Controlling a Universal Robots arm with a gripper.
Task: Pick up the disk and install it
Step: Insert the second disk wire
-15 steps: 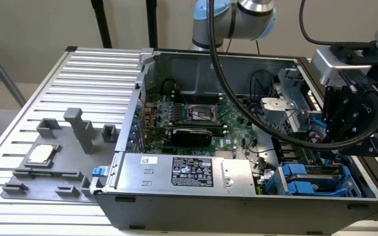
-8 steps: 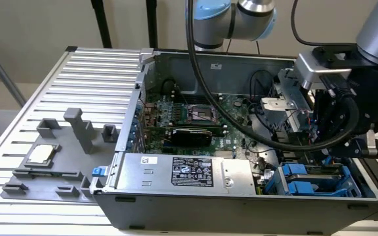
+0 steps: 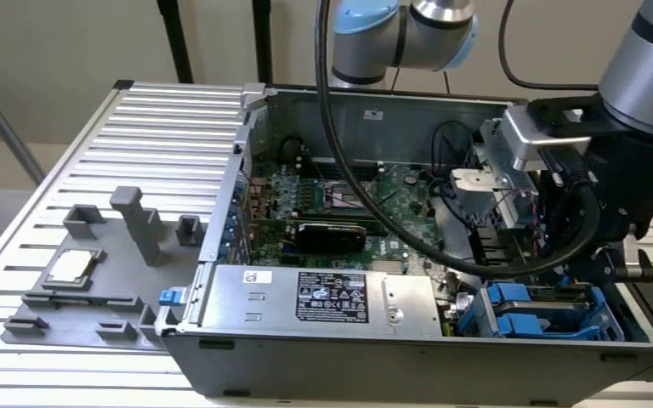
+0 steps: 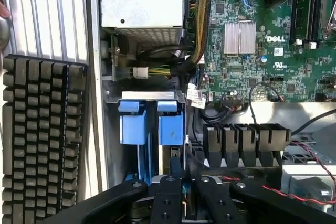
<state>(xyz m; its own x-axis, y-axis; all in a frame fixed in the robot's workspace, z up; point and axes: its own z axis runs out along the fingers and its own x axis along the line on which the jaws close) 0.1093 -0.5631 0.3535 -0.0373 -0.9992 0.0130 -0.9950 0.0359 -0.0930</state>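
Beside the power-supply box (image 3: 320, 296), in the blue drive bay (image 4: 149, 124) of the computer case (image 3: 338, 106), the disk (image 4: 176, 167) seems mostly seated, edge-on. The gripper (image 4: 183, 174) clenches its edge, so installation looks nearly finished.

The power-supply box (image 3: 320, 297) is seated inside the computer case (image 3: 417, 361), with the motherboard (image 3: 338, 200) behind it and the drive bay (image 3: 542, 310) at the exterior view's right.

Disk (image 3: 536, 308) blue-railed, seated edge-up in case corner bay.
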